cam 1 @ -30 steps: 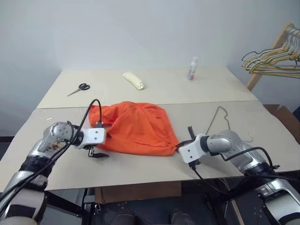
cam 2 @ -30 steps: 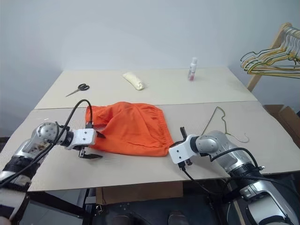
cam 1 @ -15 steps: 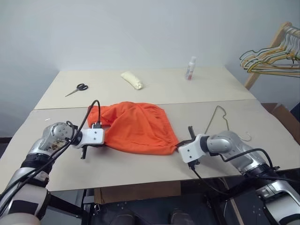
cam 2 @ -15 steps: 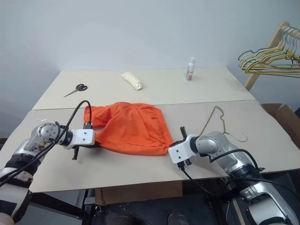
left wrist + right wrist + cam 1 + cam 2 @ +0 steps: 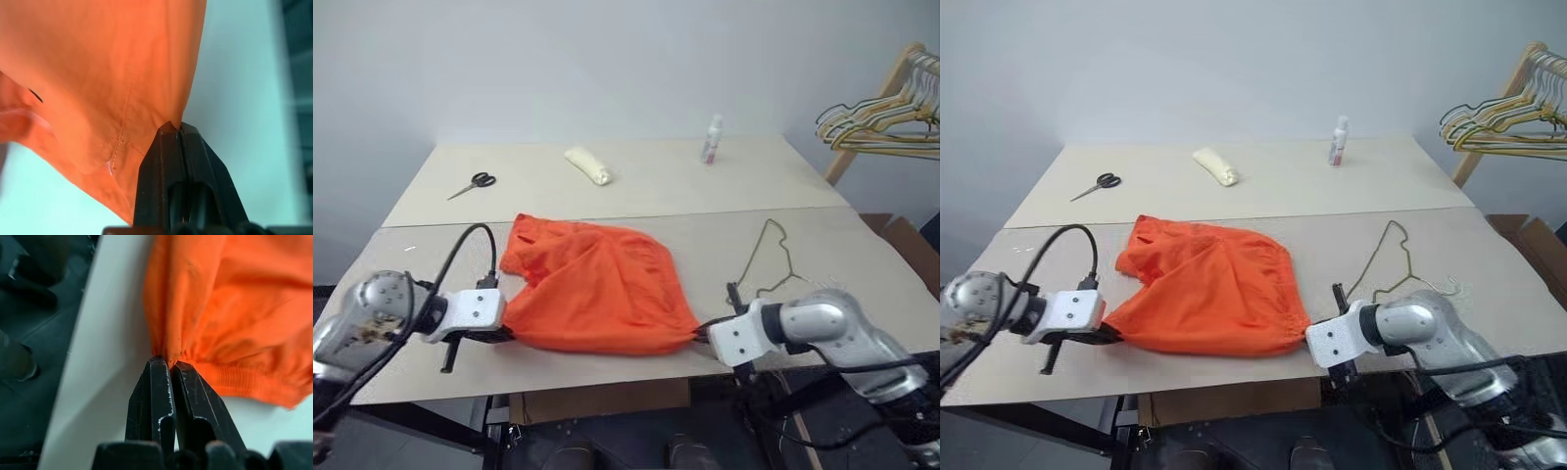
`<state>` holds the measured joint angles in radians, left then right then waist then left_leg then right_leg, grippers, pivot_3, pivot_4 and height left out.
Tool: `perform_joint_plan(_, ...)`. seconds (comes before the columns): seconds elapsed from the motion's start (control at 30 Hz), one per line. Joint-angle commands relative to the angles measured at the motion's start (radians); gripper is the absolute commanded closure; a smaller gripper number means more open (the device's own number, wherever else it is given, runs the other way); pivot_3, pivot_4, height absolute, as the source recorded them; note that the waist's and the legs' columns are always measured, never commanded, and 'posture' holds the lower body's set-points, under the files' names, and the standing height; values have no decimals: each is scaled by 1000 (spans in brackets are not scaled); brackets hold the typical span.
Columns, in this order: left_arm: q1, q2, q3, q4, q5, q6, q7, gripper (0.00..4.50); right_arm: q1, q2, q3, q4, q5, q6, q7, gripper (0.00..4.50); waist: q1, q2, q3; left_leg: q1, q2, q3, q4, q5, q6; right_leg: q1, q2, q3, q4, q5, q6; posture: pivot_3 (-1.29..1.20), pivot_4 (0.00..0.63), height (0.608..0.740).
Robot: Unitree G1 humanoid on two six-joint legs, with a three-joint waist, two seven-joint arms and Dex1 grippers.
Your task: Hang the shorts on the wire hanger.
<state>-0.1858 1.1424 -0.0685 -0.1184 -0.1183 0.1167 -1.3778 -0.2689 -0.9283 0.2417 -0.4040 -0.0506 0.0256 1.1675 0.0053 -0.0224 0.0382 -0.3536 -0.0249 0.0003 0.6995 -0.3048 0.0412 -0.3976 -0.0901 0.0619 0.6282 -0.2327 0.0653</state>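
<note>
Pinching the near left corner of the shorts with the left hand, fingers pressed fully together on the orange cloth, forearm reaching in from the left edge and angling down toward the bench. Gripping the near right corner at the gathered waistband with the right hand, fingers clamped tight on a fold of fabric, arm bending in from the right and pointing leftward and downward. Stretching the shorts taut between both hands along the near edge of the bench, far part lying rumpled on the surface. Lying flat just beyond the right hand, beside the shorts: the wire hanger. Resting farther back: scissors, a pale rolled cloth and a small bottle. Hanging at far right: a bunch of coloured hangers.
</note>
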Motion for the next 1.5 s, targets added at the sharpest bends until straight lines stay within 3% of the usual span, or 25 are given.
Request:
perform_joint_plan(0.03, -172, -132, -11, 53, 63, 4, 176, 4459, -166, 106, -47, 86, 0, 127, -112, 4500, 9, 1, 2, 6, 1, 0, -1, 0, 0, 8, 0, -1, -1, 0, 0, 59, 0, 740)
perform_joint_plan(0.1, -325, -257, -35, 163, 158, 7, 353, 4459, -294, 187, -39, 201, -63, 197, -212, 4500, 20, 0, 1, 16, 0, 0, -1, 0, 0, 13, 1, -2, -3, 0, 1, 57, 0, 740)
perform_joint_plan(0.17, -538, -406, -31, 322, 271, 29, 643, 4459, -468, 291, -50, 367, -143, 255, -392, 4500, 27, -3, 0, 16, -4, -1, -1, 1, -1, 13, 2, -2, -1, 0, 0, 55, 0, 740)
perform_joint_plan(0.27, -791, -557, 63, 493, 318, -3, 1021, 4459, -692, 408, -91, 614, -278, 228, -777, 4500, 22, -10, -4, 1, -9, -5, -2, 10, -17, -3, -2, -2, 4, 3, -2, 48, 0, 740)
perform_joint_plan(0.33, -897, -580, 130, 531, 304, -89, 1167, 4459, -810, 448, -151, 721, -322, 165, -1042, 4500, 4, -15, -7, -19, -12, -3, -1, 12, -21, -32, -6, -3, 20, 4, -2, 46, 0, 740)
perform_joint_plan(0.43, -913, -559, 177, 478, 268, -171, 1174, 4459, -839, 449, -189, 722, -316, 71, -1149, 4500, -25, -14, -9, -36, -15, -3, -6, 13, -22, -57, -11, -9, 22, 4, -3, 46, 0, 740)
perform_joint_plan(0.53, -841, -510, 201, 374, 234, -171, 1108, 4459, -773, 434, -181, 650, -312, 11, -1135, 4500, -58, -14, -12, -35, -17, -7, -11, 12, -21, -59, -17, -23, 21, 4, -3, 48, 0, 740)
perform_joint_plan(0.67, -610, -355, 187, 203, 111, -187, 787, 4459, -603, 384, -98, 557, -321, -58, -992, 4500, -106, -14, -12, -35, -19, -7, -18, 11, -19, -58, -20, -21, 19, 4, -3, 64, 0, 740)
perform_joint_plan(0.83, -227, -121, 180, -17, -63, -109, 379, 4459, -398, 277, 62, 530, -395, -231, -804, 4500, -124, -12, -11, -36, -15, 0, -4, 12, -16, -53, -18, -19, 19, 3, -3, 76, 0, 740)
perform_joint_plan(0.93, -23, -15, 157, -117, -63, -11, 270, 4459, -283, 187, 170, 501, -378, -327, -591, 4500, -102, -8, -6, -11, -13, 0, -4, 2, 1, -25, -16, -20, 11, 3, -3, 84, 0, 740)
perform_joint_plan(1.07, 186, 88, 120, -208, -7, 81, 191, 4459, -192, 123, 213, 392, -288, -327, -366, 4500, -60, -3, 1, 14, -10, 1, -5, 0, 4, 2, -14, -21, 5, 2, -3, 83, 0, 740)
perform_joint_plan(1.23, 295, 109, 86, -279, 47, 127, 189, 4459, -142, 56, 205, 291, -247, -286, -193, 4500, -11, -2, 2, 18, -9, 1, -5, -1, 4, 7, -13, -21, 2, 3, -3, 78, 0, 740)
perform_joint_plan(1.5, 299, 65, 80, -381, -15, 220, 179, 4459, -121, 31, 168, 238, -253, -274, -140, 4500, 16, -3, 2, 17, -9, 1, -5, -2, 4, 6, -14, -22, 2, 3, -3, 73, 0, 740)
